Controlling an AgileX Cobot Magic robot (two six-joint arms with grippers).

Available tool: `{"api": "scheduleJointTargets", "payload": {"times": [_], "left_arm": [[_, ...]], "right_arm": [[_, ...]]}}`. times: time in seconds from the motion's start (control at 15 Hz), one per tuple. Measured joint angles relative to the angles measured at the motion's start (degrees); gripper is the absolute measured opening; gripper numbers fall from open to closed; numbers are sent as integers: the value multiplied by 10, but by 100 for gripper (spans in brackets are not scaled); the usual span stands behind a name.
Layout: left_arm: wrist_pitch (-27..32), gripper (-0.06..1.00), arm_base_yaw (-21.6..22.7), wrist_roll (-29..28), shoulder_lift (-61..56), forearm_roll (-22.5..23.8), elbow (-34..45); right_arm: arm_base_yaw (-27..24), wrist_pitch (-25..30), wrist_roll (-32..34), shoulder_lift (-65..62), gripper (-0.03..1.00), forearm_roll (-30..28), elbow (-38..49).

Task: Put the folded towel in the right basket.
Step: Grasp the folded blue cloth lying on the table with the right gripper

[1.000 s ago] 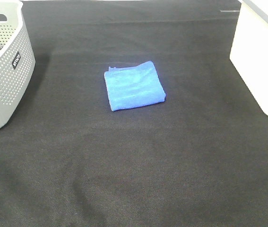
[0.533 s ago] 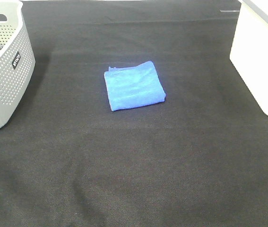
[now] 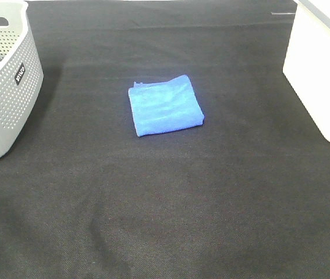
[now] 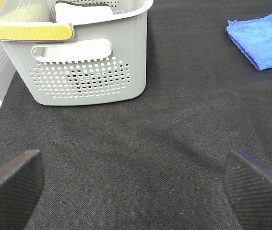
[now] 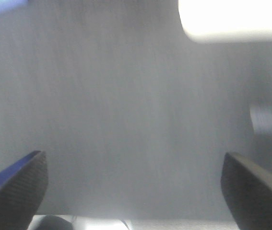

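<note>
Folded blue cloth towel (image 3: 165, 105) lay flat on the black fabric table (image 3: 165, 203), well apart from the white smooth-walled right basket (image 3: 322, 75); we saw left pincer (image 4: 133, 184) and right pincer (image 5: 135, 187) spread, empty.

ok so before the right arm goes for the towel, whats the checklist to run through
1. Towel folded, flat on the black cloth, nothing on it: ok.
2. Right gripper open and empty: ok.
3. Left gripper open, empty, apart from the towel: ok.
4. Way from towel to white basket, only cloth showing between them: ok.
5. Room inside the white basket: cannot tell, its inside is out of view.
6. Right wrist view sharp enough to aim by: not ok, blurred.
</note>
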Motion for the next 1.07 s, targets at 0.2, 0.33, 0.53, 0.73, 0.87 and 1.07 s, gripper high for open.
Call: {"api": "scheduleJointTargets", "payload": {"times": [0.2, 0.33, 0.53, 0.73, 0.87, 1.07], "left_arm": [[0, 94, 0, 0, 0, 0, 0], [0, 94, 0, 0, 0, 0, 0], [0, 94, 0, 0, 0, 0, 0], [0, 94, 0, 0, 0, 0, 0], [0, 94, 0, 0, 0, 0, 0], [0, 94, 0, 0, 0, 0, 0]], "right_arm": [[0, -1, -3, 156, 94, 18, -158], [10, 1, -19, 236, 93, 64, -248], [87, 5, -26, 402, 91, 118, -424], [101, 34, -32, 512, 91, 193, -512], [101, 54, -46, 612, 90, 235, -586], [101, 58, -60, 739, 89, 284, -680]]}}
